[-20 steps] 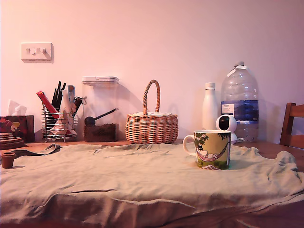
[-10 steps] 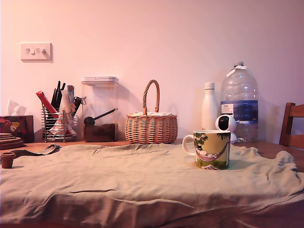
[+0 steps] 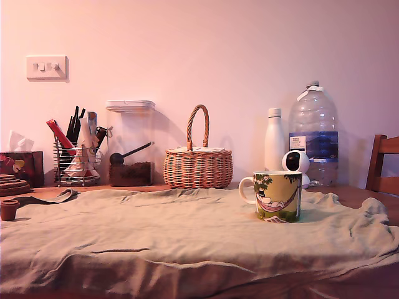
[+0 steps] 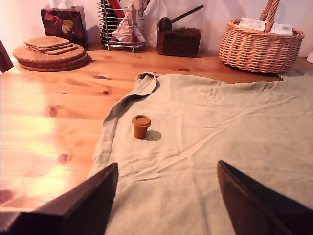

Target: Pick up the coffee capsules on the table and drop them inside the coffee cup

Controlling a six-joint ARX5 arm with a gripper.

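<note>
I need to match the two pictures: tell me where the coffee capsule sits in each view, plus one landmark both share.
Exterior view: the coffee capsule stands at the far left edge, on the cloth, far from the mug.
Wrist view: it stands upright on the cloth near its edge, ahead of the open gripper.
Shared landmark: the wicker basket.
</note>
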